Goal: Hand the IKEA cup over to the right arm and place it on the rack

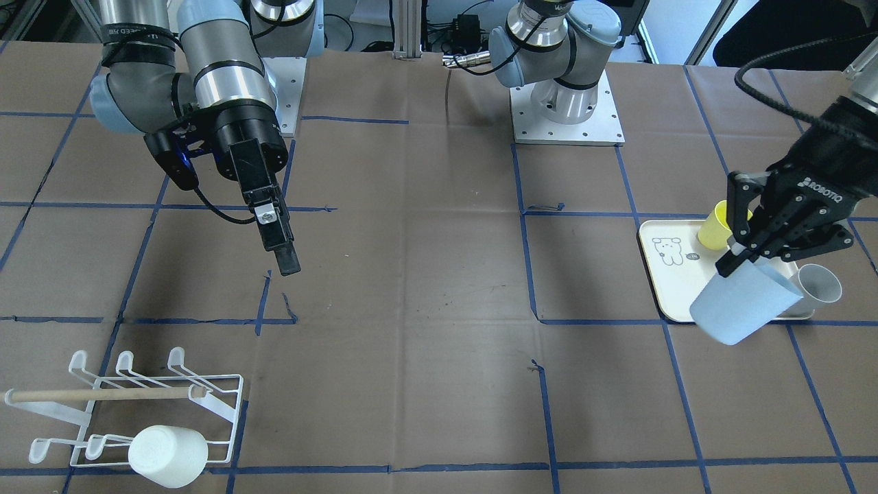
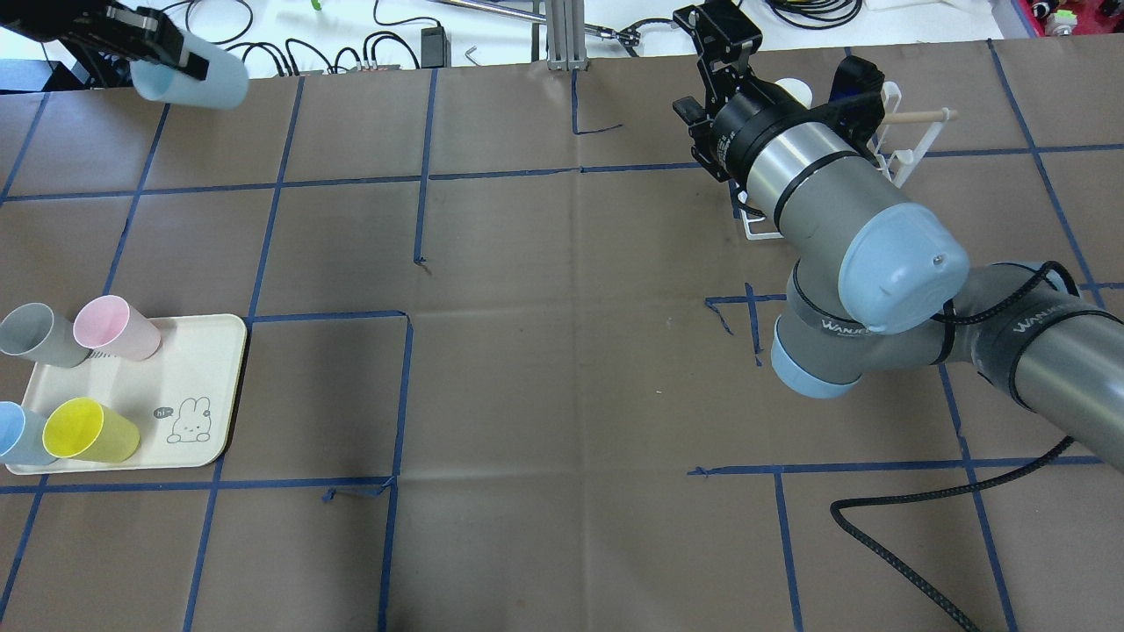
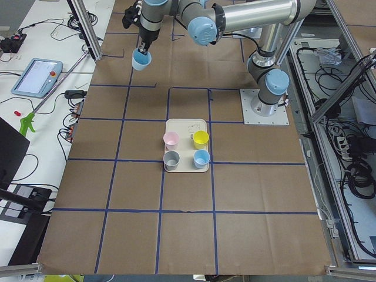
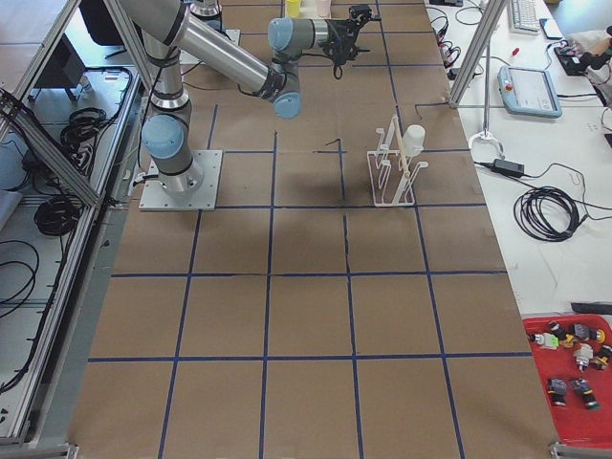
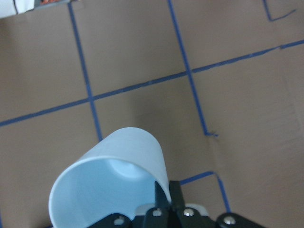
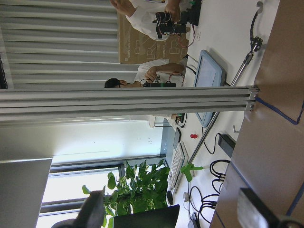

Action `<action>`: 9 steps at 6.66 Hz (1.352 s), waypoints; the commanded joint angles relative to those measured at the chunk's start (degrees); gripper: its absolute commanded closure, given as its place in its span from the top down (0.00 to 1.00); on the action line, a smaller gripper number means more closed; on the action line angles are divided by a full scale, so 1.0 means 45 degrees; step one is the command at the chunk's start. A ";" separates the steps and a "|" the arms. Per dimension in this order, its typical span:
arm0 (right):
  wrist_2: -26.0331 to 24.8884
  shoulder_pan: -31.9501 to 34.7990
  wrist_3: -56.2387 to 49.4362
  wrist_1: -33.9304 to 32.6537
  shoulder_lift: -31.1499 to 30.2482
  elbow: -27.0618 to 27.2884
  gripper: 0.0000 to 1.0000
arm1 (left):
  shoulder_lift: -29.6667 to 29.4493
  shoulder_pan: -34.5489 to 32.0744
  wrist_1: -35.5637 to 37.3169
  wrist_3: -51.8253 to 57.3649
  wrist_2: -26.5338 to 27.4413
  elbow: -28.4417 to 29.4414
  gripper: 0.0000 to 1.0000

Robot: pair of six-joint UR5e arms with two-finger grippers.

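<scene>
One pale blue IKEA cup [image 1: 744,305] hangs by its rim, pinched in the left hand [image 1: 735,262], aloft. Hand-over is next: the right hand [image 1: 282,255], spread and empty, must meet it; the rack [image 1: 103,394] lies near that hand.

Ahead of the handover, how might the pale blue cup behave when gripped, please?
The pale blue tapered plastic cup seems light and stiff: the left end effector holds it tilted by its rim. Its smooth wall may slip.

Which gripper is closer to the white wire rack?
Right. The right gripper hangs at the rack's end; the left gripper holds a blue cup aloft at the opposite end, near the tray.
</scene>
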 commanded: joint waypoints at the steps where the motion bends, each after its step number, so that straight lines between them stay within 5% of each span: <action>1: 0.0000 0.0000 0.0000 -0.0018 0.0019 -0.0022 1.00 | 0.0076 -0.0184 0.2136 0.0031 -0.4084 -0.1069 0.00; 3: 0.0000 0.0000 0.0000 -0.0018 -0.0001 -0.0022 1.00 | -0.0001 -0.0707 0.6125 0.0344 -0.6220 -0.3348 0.00; 7: 0.0000 0.0000 0.0000 -0.0018 0.0019 -0.0022 1.00 | -0.0723 -0.1647 1.4450 -0.0025 -0.6870 -0.7198 0.00; 9: -0.0097 0.0000 0.0000 0.0001 0.0077 0.0036 1.00 | -0.0977 -0.2136 1.8516 -0.2494 -0.7165 -0.8416 0.01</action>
